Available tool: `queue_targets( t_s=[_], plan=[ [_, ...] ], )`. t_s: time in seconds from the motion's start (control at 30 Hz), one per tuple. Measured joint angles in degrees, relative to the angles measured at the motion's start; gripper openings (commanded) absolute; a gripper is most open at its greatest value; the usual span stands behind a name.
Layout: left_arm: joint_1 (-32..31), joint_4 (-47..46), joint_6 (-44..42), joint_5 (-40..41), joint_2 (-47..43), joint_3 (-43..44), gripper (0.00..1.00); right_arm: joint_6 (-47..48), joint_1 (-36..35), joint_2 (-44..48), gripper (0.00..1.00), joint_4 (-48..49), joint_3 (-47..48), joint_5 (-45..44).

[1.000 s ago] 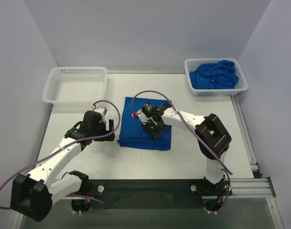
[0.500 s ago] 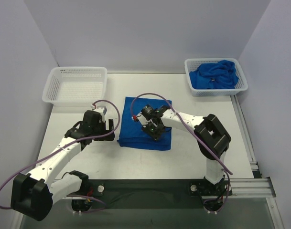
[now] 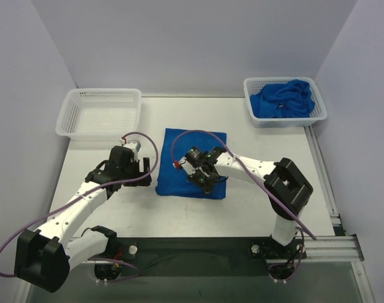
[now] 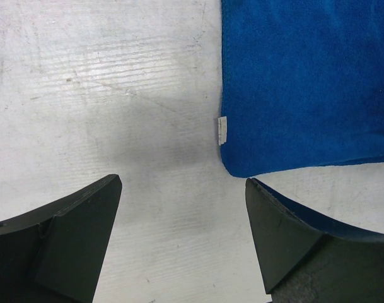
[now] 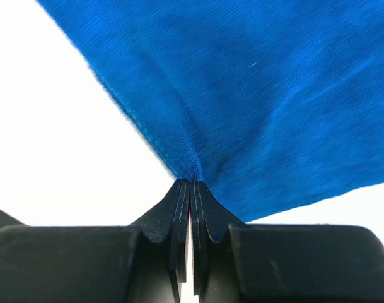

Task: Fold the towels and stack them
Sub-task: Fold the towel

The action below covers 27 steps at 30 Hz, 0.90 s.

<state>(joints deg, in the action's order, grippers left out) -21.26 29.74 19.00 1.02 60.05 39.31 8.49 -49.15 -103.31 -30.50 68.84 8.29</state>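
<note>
A royal-blue towel (image 3: 182, 158) lies folded flat in the middle of the table. My right gripper (image 3: 207, 179) is down at its near right part, shut on a pinched bit of the cloth edge. In the right wrist view the towel (image 5: 255, 95) bunches right into that gripper (image 5: 192, 182), whose jaws are pressed together. My left gripper (image 3: 143, 168) stands open just left of the towel's near left corner, holding nothing. The left wrist view shows this corner (image 4: 305, 88) and its small white label (image 4: 221, 129) ahead of the gripper (image 4: 182, 183). More blue towels (image 3: 285, 98) lie crumpled in the right basket.
A white mesh basket (image 3: 67, 123) with nothing in it stands at the back left. Another white mesh basket (image 3: 286, 122) stands at the back right. Grey walls close in the table on three sides.
My right gripper has closed on the towel's edge and shifted slightly toward the near side. The left arm has not moved.
</note>
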Motion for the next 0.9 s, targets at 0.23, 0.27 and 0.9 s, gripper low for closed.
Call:
queue_targets(
  t_s=[0.23, 0.27, 0.9],
  plan=[
    [0.0, 0.0, 0.1, -0.6, 0.0, 0.0, 0.91, -3.5, -2.8, 2.5, 0.20, -0.2, -4.1, 0.0],
    [0.0, 0.0, 0.2, -1.0, 0.0, 0.0, 0.91, -4.4, -3.1, 2.6, 0.23, -0.2, -4.6, 0.0],
    [-6.9, -1.2, 10.5, -2.7, 11.8, -0.4, 0.84, -44.0, 9.7, 24.7, 0.40, 1.5, -22.1, -9.6]
  ],
)
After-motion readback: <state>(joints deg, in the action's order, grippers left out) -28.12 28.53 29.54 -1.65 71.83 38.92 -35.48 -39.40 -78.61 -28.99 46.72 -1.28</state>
